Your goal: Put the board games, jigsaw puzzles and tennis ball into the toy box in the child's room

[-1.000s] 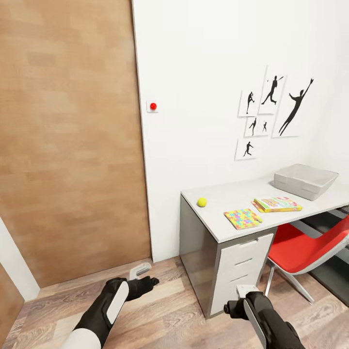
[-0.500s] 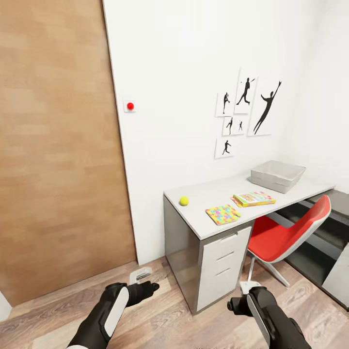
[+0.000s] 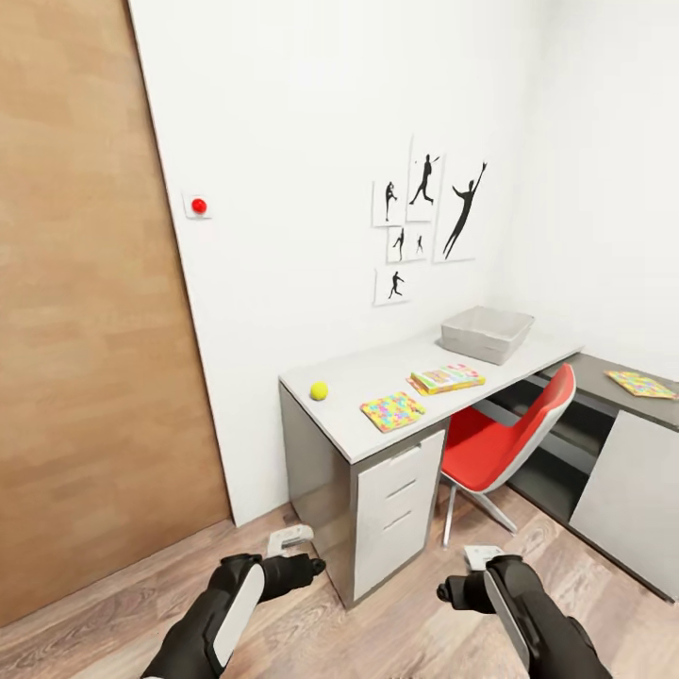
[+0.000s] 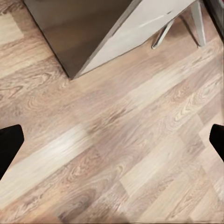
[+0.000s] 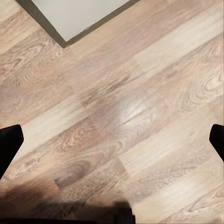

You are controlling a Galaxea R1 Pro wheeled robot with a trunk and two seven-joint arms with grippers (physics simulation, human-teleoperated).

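Wood-grain plank floor (image 4: 116, 154) with soft sheen; matt grey table (image 3: 377, 377) top.

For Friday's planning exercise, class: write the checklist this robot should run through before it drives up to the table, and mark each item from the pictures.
1. Left hand free: ok, fingertips spread wide in its wrist view, nothing between them.
2. Right hand free: ok, same in its wrist view.
3. Toy box ready to receive: cannot tell, its inside is hidden.
4. Tennis ball and one jigsaw puzzle located on the table: ok, near the end nearest the robot.
5. Floor ahead free of obstacles: ok.
6. Red chair out of the way: not ok, it sits pushed in against the table.
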